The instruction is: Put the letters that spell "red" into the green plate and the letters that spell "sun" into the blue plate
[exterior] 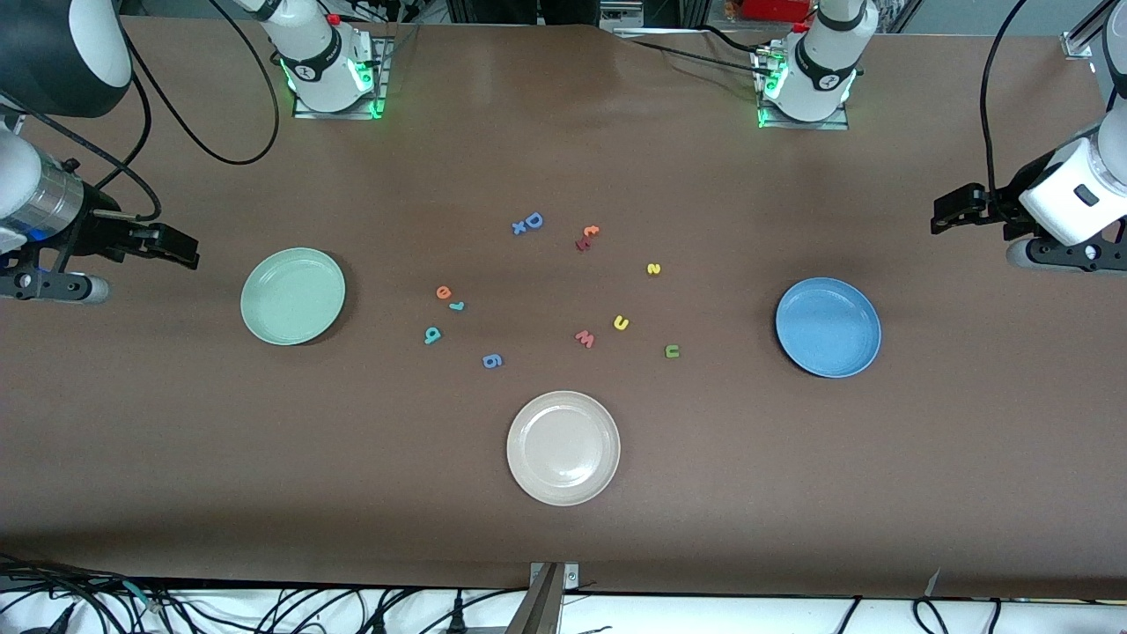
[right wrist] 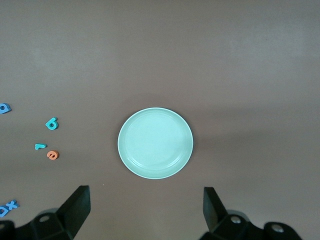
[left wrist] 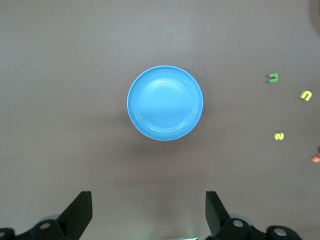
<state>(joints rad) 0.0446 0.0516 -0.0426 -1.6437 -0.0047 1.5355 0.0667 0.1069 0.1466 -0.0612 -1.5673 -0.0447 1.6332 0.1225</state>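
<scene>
The green plate [exterior: 293,296] [right wrist: 155,143] lies empty toward the right arm's end, and the blue plate [exterior: 828,327] [left wrist: 165,103] lies empty toward the left arm's end. Between them are an orange "e" [exterior: 443,291] [right wrist: 52,155], a teal "r" [exterior: 457,305] [right wrist: 40,146] and a teal "d" [exterior: 432,335] [right wrist: 51,123]. A yellow "s" [exterior: 653,269] [left wrist: 279,136], a yellow "u" [exterior: 621,323] [left wrist: 305,95] and a green "n" [exterior: 672,351] [left wrist: 273,78] lie closer to the blue plate. My left gripper [exterior: 940,216] [left wrist: 149,200] hangs open over bare table outside the blue plate. My right gripper [exterior: 189,255] [right wrist: 145,195] hangs open outside the green plate.
A beige-white plate [exterior: 563,447] sits nearer the front camera, midway along the table. Other loose letters: a blue "D" [exterior: 533,221] with a small "x", an orange and a red letter [exterior: 587,238], a pink "w" [exterior: 585,338], a blue "g" [exterior: 492,360].
</scene>
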